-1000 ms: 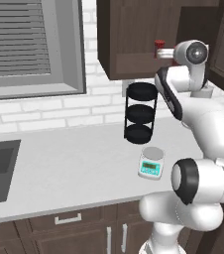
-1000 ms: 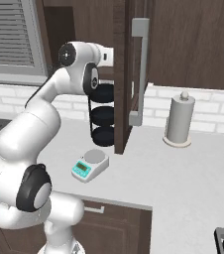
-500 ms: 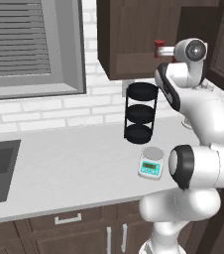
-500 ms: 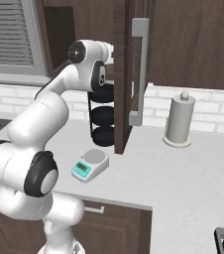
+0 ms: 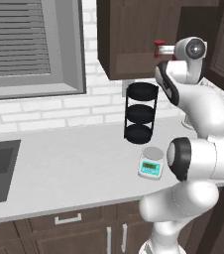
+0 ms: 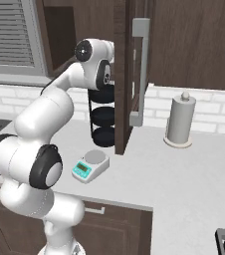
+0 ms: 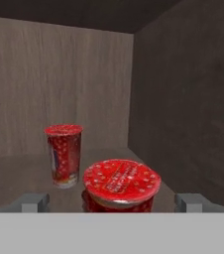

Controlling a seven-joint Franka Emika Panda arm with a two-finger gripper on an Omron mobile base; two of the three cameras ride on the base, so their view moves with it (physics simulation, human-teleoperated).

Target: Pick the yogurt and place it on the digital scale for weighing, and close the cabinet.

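**Gripper spread at the cabinet shelf, lined up on the yogurt**

Left base view: the arm reaches up into the open cabinet (image 5: 134, 34), because the yogurt stands on its shelf and not on the surface. A small patch of red (image 5: 159, 47) shows toward the shelf's back, just beside the wrist; which of the two red containers it is, I cannot tell. The digital scale (image 5: 150, 163) sits on the surface (image 5: 74, 168) near its front edge, in front of a black three-tier rack (image 5: 140, 113), its plate bare and ready for the cup.

Right base view: the cabinet door (image 6: 129, 74) hangs wide open, edge-on, its long bar handle (image 6: 141, 69) facing out, so the closing step is not yet done. The scale (image 6: 90, 165) lies just below it, a short drop from the shelf. A paper towel roll (image 6: 180, 121) stands by the back wall, well apart.

Hand view: the gripper (image 7: 112, 202) is spread wide, a fingertip (image 7: 34, 202) at each side of the yogurt (image 7: 121, 184), which sits close in front between them but untouched. A second red container (image 7: 64, 154), taller and narrower-looking, stands behind it toward the shelf's back. The wide spread likely serves to clear the broad lid before closing.
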